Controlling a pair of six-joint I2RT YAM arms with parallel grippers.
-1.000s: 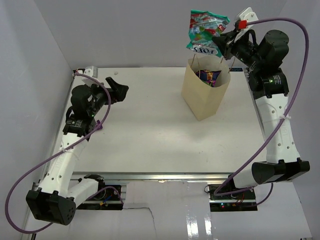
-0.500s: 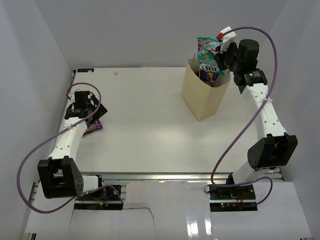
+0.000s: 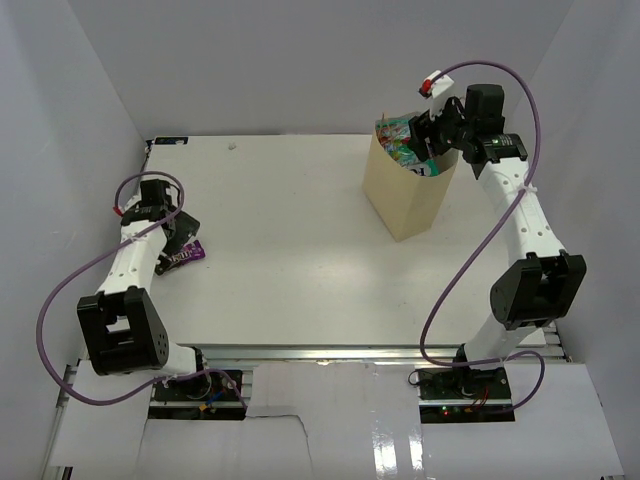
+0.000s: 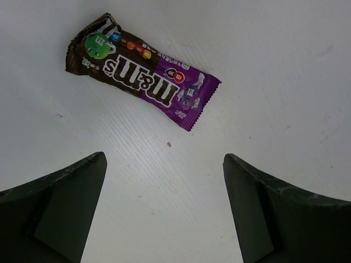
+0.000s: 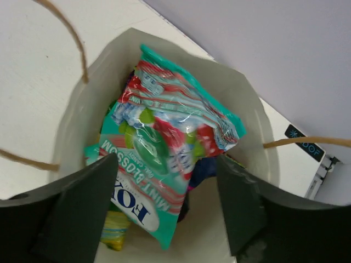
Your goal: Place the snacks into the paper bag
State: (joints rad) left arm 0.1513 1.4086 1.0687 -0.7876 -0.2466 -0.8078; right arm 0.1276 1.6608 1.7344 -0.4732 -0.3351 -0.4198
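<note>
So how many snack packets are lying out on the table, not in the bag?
1: a purple-and-brown M&M's packet lies flat near the table's left edge, below the open left gripper. Other visible snacks sit in the paper bag. The left arm might hide another.

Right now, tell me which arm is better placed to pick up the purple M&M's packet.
Left. The left gripper hovers open directly over the M&M's packet; the right gripper is across the table, above the paper bag.
</note>
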